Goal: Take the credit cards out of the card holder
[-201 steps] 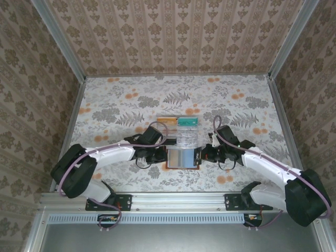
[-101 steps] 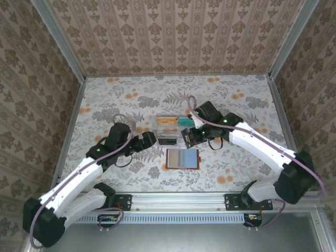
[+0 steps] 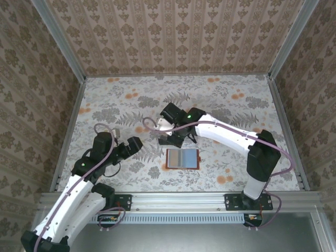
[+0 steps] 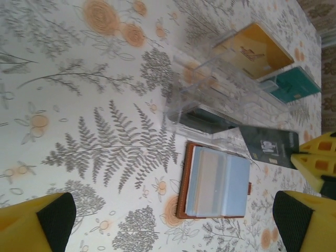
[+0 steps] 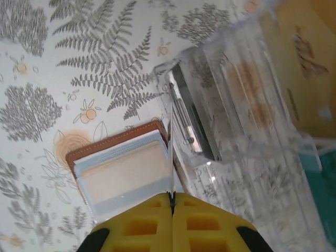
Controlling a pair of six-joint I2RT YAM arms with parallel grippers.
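- a floral-print table (image 3: 126, 105) boxed in by patterned wallpaper walls. The open card holder (image 3: 182, 158) lies flat a little toward 6 o'clock of the table's middle, grey-blue pockets facing up.
- a second ago both arms were crowded onto the card holder, and now neither touches it.
- the left gripper (image 4: 174, 211) has backed off to about 9 o'clock of the card holder, clear of it. Its jaws have gone from pressed together to fully spread, with nothing between them, so its part in this extraction looks finished.
- the right gripper (image 5: 171, 197) has swung up and across to 12 o'clock of the card holder. It is pinching a black card (image 4: 268, 147) by one edge and holding it at the near wall of the clear plastic tray (image 4: 210, 89).
- an orange card (image 4: 254, 50) and a teal card (image 4: 294, 84) lie at the tray's far end, and something dark sits in its nearest slot.
- in my judgement the black card is out and only needs dropping into the tray. Whether the pockets hide more cards i cannot tell.
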